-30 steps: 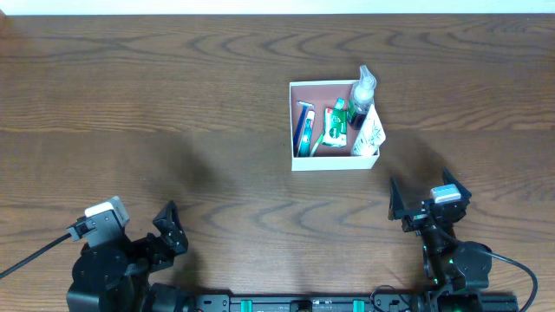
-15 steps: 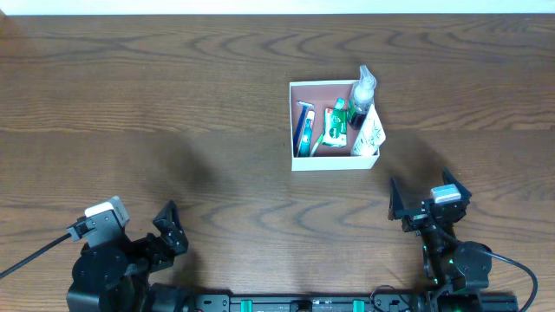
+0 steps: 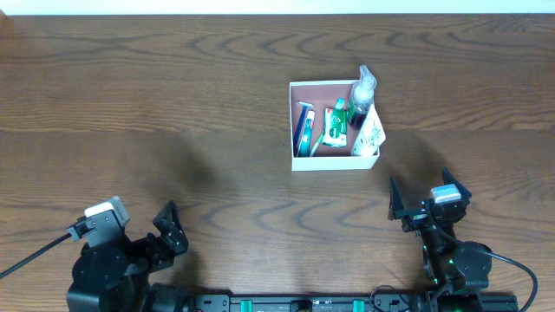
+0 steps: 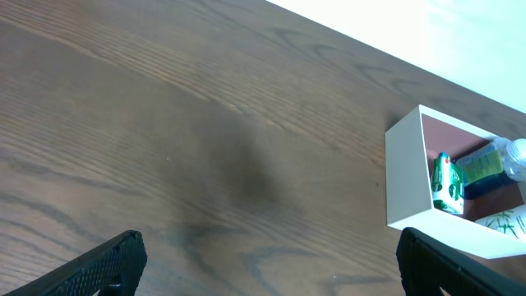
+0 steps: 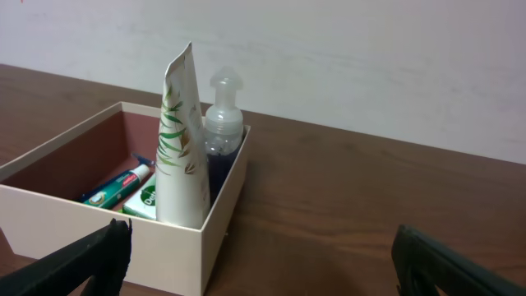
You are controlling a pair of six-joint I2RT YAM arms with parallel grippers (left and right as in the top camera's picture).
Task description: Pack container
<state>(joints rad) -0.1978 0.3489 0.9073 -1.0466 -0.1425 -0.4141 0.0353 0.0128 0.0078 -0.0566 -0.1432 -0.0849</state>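
The dark wooden desk [image 3: 173, 104] carries the container [image 3: 292, 130] of toiletries [image 3: 336, 123]; well apart from it, the left tool [image 3: 170, 228] and right tool [image 3: 422, 196] both gape wide, empty.

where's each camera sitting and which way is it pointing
Overhead: above the table, looking straight down; both arms along the bottom edge, left tool and right tool open.
Left wrist: on the left arm, looking low across bare wood toward the box; its fingertips at the lower corners.
Right wrist: low, facing the box's side, tube and bottle; fingertips at the lower corners.
Shared: all three show the box.
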